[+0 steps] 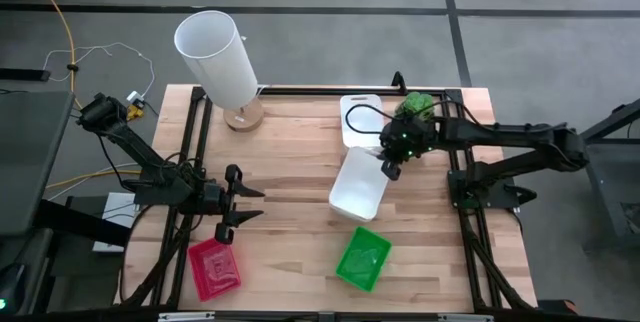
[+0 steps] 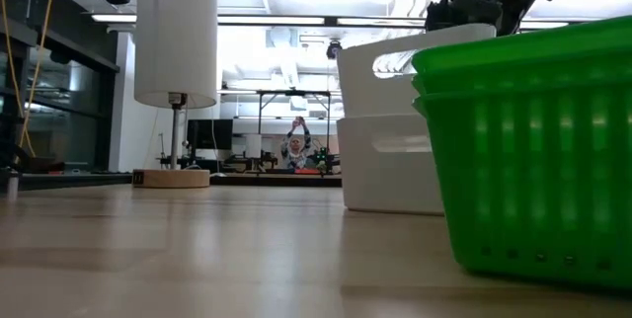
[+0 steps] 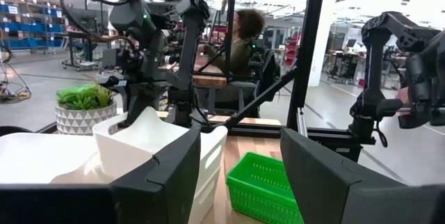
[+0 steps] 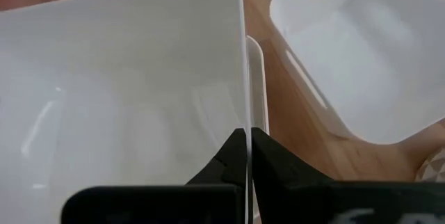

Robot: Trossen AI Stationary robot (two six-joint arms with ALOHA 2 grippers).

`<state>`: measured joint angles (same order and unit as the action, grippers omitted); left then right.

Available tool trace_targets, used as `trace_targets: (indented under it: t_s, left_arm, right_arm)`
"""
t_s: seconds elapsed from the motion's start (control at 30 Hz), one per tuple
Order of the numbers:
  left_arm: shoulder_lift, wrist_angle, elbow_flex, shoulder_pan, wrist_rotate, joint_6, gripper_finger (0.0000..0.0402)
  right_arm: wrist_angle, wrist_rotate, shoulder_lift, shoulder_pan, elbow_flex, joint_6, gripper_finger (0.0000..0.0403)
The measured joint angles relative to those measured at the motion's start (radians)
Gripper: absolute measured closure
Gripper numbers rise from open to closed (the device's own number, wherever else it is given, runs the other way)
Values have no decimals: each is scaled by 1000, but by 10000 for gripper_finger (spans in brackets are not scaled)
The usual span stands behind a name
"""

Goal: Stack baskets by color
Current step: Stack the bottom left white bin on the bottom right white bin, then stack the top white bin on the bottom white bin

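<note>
On the table, high view: right gripper (image 1: 389, 165) is pinched shut on the rim of a white basket (image 1: 362, 184) mid-table, which looks like it sits over another white one. A third white basket (image 1: 356, 120) lies separately at the far edge beside the potted plant (image 1: 416, 105).
Left side, high view: left gripper (image 1: 238, 207) has its jaws spread wide with nothing in them, parked just beyond the red basket stack (image 1: 214, 267). Green basket stack (image 1: 363, 257) sits near the front, right of centre. White lamp (image 1: 219, 59) stands at the far left.
Low view: the green baskets fill the right, two rims visible, nested. Behind them one white basket is tilted over another.
Left wrist view: wide-apart fingers (image 3: 167, 175) frame the tipped white basket, the right arm clamped on its edge, green stack alongside.
Right wrist view: jaws closed tight on the thin white wall, a second rim just beside it.
Risk: held by one edge, that basket hangs crooked; I'd guess it could jam or slip while nesting.
Count: three white seen; at least two green; red I can't count.
</note>
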<state>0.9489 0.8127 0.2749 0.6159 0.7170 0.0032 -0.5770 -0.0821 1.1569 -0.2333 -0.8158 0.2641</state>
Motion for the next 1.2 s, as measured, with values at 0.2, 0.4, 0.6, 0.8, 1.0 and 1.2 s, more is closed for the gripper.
trace_targets:
  t_s: [0.2,0.4,0.6,0.8,1.0,1.2]
  left_arm:
    - [0,0,0,0,0,0,213]
    - [0,0,0,0,0,0,213]
    - [0,0,0,0,0,8,213]
    - [0,0,0,0,0,8,213]
    - [0,0,0,0,0,8,213]
    - [0,0,0,0,0,8,213]
  right_arm:
    - [-3,-1,11,0,0,47,403]
    - [-2,-5,11,0,0,98,372]
    - [36,3,-7,0,0,84,270]
    - [20,47,-77,8,0,23,200]
    - [194,250,-120,125,27,36,194]
    - [593,414,-58,223,146,60,194]
